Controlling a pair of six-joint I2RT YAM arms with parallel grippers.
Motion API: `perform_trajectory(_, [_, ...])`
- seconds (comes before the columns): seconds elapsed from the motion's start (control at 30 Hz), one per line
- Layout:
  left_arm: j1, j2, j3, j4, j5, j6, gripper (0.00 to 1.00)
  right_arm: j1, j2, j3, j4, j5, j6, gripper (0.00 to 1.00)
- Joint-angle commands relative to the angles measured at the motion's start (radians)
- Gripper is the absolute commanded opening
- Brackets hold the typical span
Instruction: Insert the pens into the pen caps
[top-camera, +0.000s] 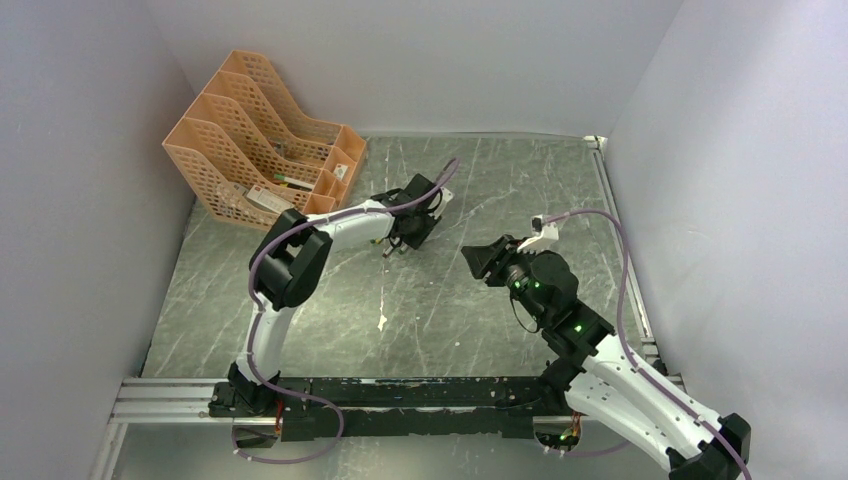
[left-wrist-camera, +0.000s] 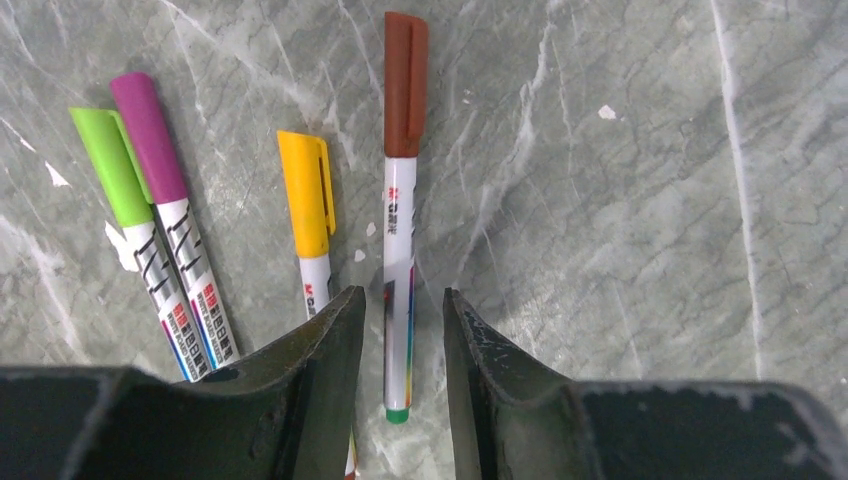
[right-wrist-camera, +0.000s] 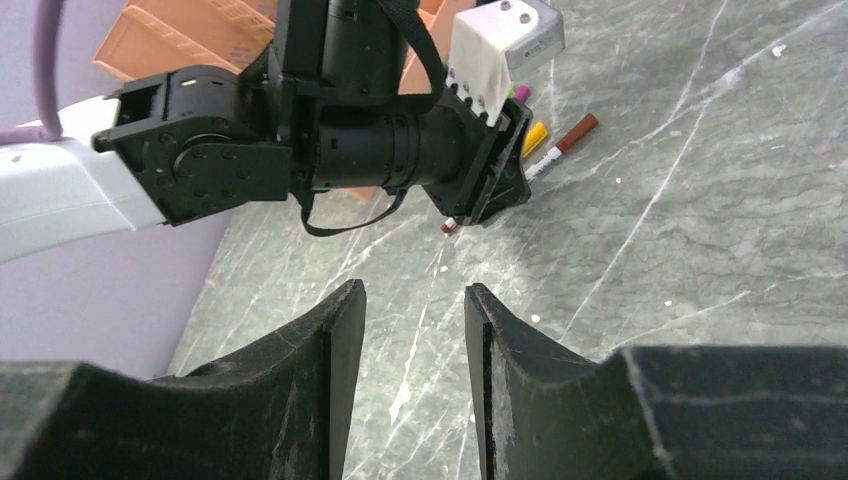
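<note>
In the left wrist view, several white-barrelled pens lie on the grey marble table, each with its cap on: green cap (left-wrist-camera: 108, 165), magenta cap (left-wrist-camera: 150, 135), yellow cap (left-wrist-camera: 305, 195) and brown cap (left-wrist-camera: 405, 85). The brown-capped pen (left-wrist-camera: 399, 260) lies lengthwise between the jaws of my left gripper (left-wrist-camera: 403, 295), which is open with a gap on each side of the barrel. My right gripper (right-wrist-camera: 410, 290) is open and empty, hovering right of centre (top-camera: 478, 258) and facing the left wrist. From there the brown-capped pen (right-wrist-camera: 565, 143) shows beyond the left gripper.
An orange mesh file rack (top-camera: 260, 140) stands at the back left, close to the left arm's elbow. A small white scrap (top-camera: 382, 322) lies mid-table. Grey walls close in on three sides, and a metal rail (top-camera: 620, 240) runs along the right edge.
</note>
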Motion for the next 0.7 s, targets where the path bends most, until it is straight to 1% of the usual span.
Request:
perform_trajectory(0.0, [0.002, -0.103, 0.005, -0.032, -0.006, -0.017, 0.44, -0.001, 0.005, 0.002, 0.015, -0.002, -0.014, 0.41])
perform_trajectory(0.07, [0.001, -0.144, -0.012, -0.007, 0.003, -0.024, 0.44, 0.001, 0.009, 0.0, 0.018, -0.004, -0.014, 0.41])
perform_trajectory(0.13, [0.0, -0.183, -0.028, 0.024, 0.05, -0.024, 0.44, 0.0, 0.011, -0.003, 0.021, -0.003, -0.01, 0.41])
perform_trajectory(0.23, [-0.001, -0.214, -0.058, 0.074, 0.213, -0.013, 0.4, 0.0, 0.008, -0.006, 0.02, 0.005, -0.007, 0.4])
perform_trajectory(0.3, [-0.001, -0.205, -0.061, 0.09, 0.306, -0.014, 0.35, 0.001, 0.004, -0.002, 0.013, 0.01, -0.007, 0.4])
perform_trajectory(0.4, [-0.002, -0.149, -0.026, 0.062, 0.382, -0.013, 0.29, 0.0, -0.005, 0.003, -0.004, 0.02, -0.007, 0.4])
perform_trajectory(0.47, [-0.002, -0.115, -0.015, 0.058, 0.419, -0.015, 0.25, -0.001, -0.015, 0.007, -0.015, 0.027, -0.009, 0.4])
perform_trajectory(0.53, [-0.002, -0.089, -0.013, 0.074, 0.425, -0.026, 0.24, 0.0, -0.024, 0.008, -0.027, 0.033, -0.01, 0.4])
perform_trajectory(0.67, [-0.001, -0.042, 0.016, 0.07, 0.385, -0.039, 0.24, 0.0, -0.041, 0.012, -0.049, 0.039, -0.012, 0.4])
